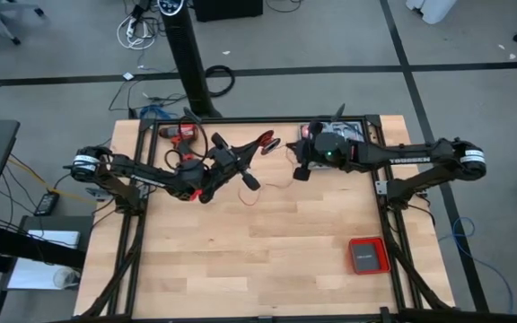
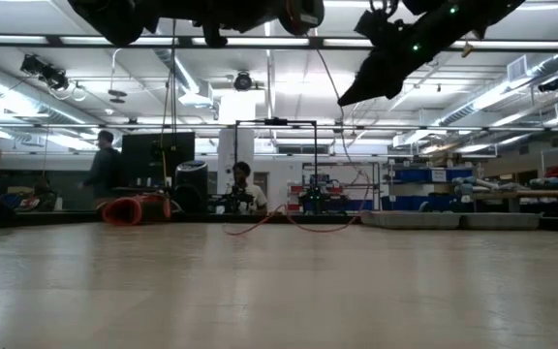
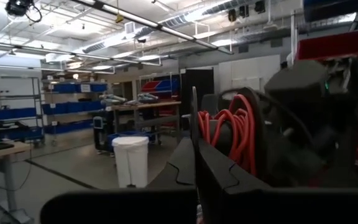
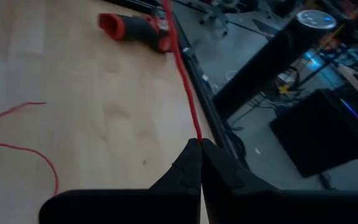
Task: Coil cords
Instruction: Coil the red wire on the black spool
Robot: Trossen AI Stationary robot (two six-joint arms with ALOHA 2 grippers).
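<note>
A dark reel [image 3: 253,134] wound with the red cord [image 3: 232,134] hangs above the table's far middle, and my left gripper [image 3: 196,180] is shut on it; from above the reel [image 1: 272,142] shows just beyond my left gripper [image 1: 257,149]. My right gripper [image 4: 199,146], close to the reel's right [image 1: 302,170], is shut on the thin red cord [image 4: 188,99]. The cord's loose tail [image 4: 39,158] lies in curves on the wooden table [image 1: 267,193], and it also droops to the tabletop in the low view [image 2: 289,221]. My left gripper pinches the thin edge of the reel's near disc [image 3: 194,121] between its two fingers. The fingers point about level toward the table's right. The reel is lifted clear of the table. My right gripper pinches a single strand of the cord [image 4: 197,135] at its fingertips, slanting down from the right. From the fingers the strand runs straight and taut toward the reel.
A red-and-black power drill [image 1: 182,133] lies at the far left of the table. A flat red square box [image 1: 367,255] sits near the front right. Dark frame rails [image 1: 389,215] run along both sides. People stand in the room beyond the table [image 2: 100,165].
</note>
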